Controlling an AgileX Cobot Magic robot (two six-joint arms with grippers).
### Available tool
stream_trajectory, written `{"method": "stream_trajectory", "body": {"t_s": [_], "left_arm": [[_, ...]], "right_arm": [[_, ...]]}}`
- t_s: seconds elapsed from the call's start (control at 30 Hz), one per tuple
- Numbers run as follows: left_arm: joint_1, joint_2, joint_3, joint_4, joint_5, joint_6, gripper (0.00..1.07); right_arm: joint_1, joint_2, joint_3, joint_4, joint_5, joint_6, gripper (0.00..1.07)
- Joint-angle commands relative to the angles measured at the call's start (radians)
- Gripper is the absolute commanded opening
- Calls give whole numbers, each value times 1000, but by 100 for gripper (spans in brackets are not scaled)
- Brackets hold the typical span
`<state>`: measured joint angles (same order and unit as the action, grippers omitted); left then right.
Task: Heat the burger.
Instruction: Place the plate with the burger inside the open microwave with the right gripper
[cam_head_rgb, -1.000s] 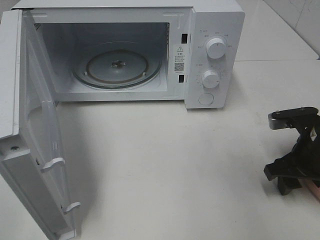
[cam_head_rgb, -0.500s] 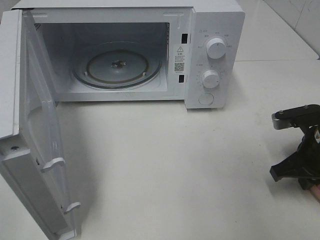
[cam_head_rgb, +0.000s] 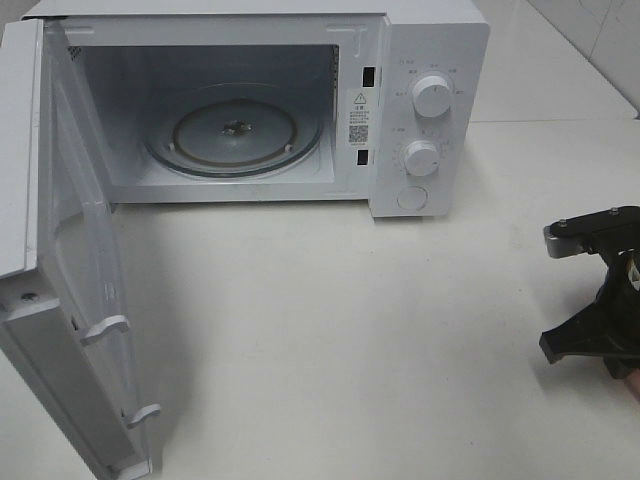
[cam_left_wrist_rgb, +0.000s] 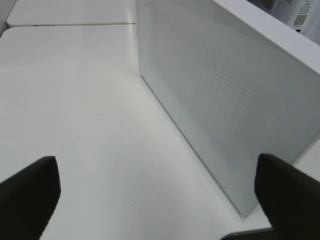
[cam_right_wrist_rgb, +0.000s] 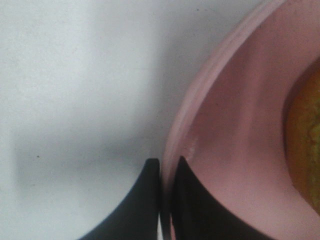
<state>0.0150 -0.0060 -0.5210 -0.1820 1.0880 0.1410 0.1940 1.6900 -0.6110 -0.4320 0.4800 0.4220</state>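
Pinching rim of round pink plate (cam_right_wrist_rgb: 200, 90): right gripper (cam_right_wrist_rgb: 167, 162), black jaws closed on thin smooth edge, one inside, one outside. Golden-brown burger (cam_right_wrist_rgb: 306, 145) lies on plate just beyond gripper, only sliver visible. White microwave (cam_head_rgb: 430, 60) with glass turntable (cam_head_rgb: 235, 135) well apart, across white tabletop (cam_head_rgb: 350, 320); right arm nearer burger. Left gripper (cam_left_wrist_rgb: 155, 167) wide open, empty, beside open door (cam_head_rgb: 60, 250).

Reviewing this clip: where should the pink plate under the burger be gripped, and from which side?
Take the pink plate by its thin raised rim, coming from the table side, one finger outside and one inside, as the right tool grips it. The burger sits further in, leaving the rim free.
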Motion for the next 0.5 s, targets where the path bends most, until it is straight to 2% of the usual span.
{"method": "stream_trajectory", "body": {"t_s": [0.03, 0.33, 0.5], "left_arm": [[-5, -17, 2, -3, -14, -1, 98], [-5, -17, 2, -3, -14, -1, 98], [-5, -17, 2, -3, -14, -1, 98]], "right_arm": [[32, -26, 9, -77, 68, 99, 0], [93, -26, 9, -184, 143, 211, 0], [127, -26, 9, -192, 157, 213, 0]]}}
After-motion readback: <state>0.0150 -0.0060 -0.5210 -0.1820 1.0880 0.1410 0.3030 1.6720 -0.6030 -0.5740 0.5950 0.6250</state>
